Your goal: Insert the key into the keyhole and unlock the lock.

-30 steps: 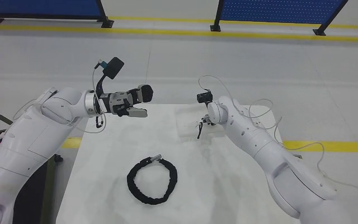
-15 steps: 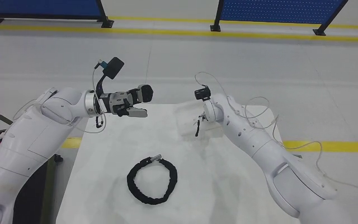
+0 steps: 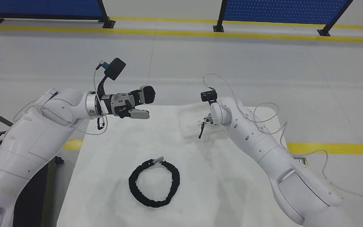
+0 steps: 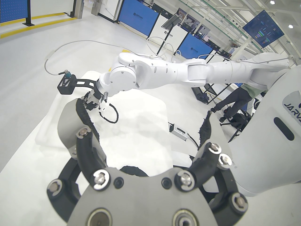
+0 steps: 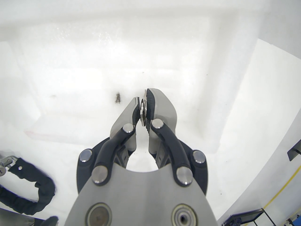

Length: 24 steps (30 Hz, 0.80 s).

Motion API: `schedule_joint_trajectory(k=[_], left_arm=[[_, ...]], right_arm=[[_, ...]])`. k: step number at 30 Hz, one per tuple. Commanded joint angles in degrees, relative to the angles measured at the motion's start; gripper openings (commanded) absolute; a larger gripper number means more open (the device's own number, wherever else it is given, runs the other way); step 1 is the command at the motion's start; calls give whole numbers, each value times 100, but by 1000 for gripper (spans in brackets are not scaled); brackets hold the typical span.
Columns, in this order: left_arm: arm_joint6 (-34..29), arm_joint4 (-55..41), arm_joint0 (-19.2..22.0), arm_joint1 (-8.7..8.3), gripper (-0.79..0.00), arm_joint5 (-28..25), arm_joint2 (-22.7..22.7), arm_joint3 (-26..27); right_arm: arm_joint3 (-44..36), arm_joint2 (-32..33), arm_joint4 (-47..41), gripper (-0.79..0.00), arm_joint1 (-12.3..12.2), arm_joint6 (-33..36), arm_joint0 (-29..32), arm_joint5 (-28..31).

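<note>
The lock is a black fabric-sleeved chain loop with a metal cylinder end, lying on the white table near its front. It also appears in the right wrist view as the lock. My right gripper hangs well above the floor of a white foam tray at the table's far side. In the right wrist view this right gripper is shut on a small flat metal key, held edge-on between the pads. My left gripper is raised over the table's far left corner, open and holding nothing, seen as the left gripper in its own wrist view.
The foam tray has raised walls around the right gripper and a dark speck on its floor. A bare stretch of table separates tray and lock. A small grey box with a cable lies beyond the table edge.
The right arm's wrist swung slightly left and then back, with its gripper staying over the tray. The left arm and the lock have not moved.
</note>
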<state>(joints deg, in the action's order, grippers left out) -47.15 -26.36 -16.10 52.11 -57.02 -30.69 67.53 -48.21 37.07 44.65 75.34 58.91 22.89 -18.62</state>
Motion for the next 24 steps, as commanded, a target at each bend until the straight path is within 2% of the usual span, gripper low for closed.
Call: schedule_joint_trajectory(k=[1, 3, 6, 11, 17, 24], left_arm=[[141, 44, -40, 0, 0, 126, -64, 175], [98, 53, -104, -3, 0, 351, -88, 411], [-16, 89, -223, 17, 0, 403, -71, 575], [14, 593, -419, 184, 0, 559, 170, 155], [691, 1836, -412, 609, 0, 113, 465, -580], [1989, 3855, -216, 1249, 0, -59, 731, -1538]], right_arm=[[-23, 47, 18, -785, -9, 2, 33, -2], [-35, 100, 28, -785, -16, 6, 63, 4], [-40, 171, 46, -785, -22, 5, 90, 26], [-42, 280, 84, -785, -27, 0, 127, 62], [-69, 407, 156, -785, -46, 3, 197, 109], [-75, 514, 168, -785, -35, 0, 254, 245]])
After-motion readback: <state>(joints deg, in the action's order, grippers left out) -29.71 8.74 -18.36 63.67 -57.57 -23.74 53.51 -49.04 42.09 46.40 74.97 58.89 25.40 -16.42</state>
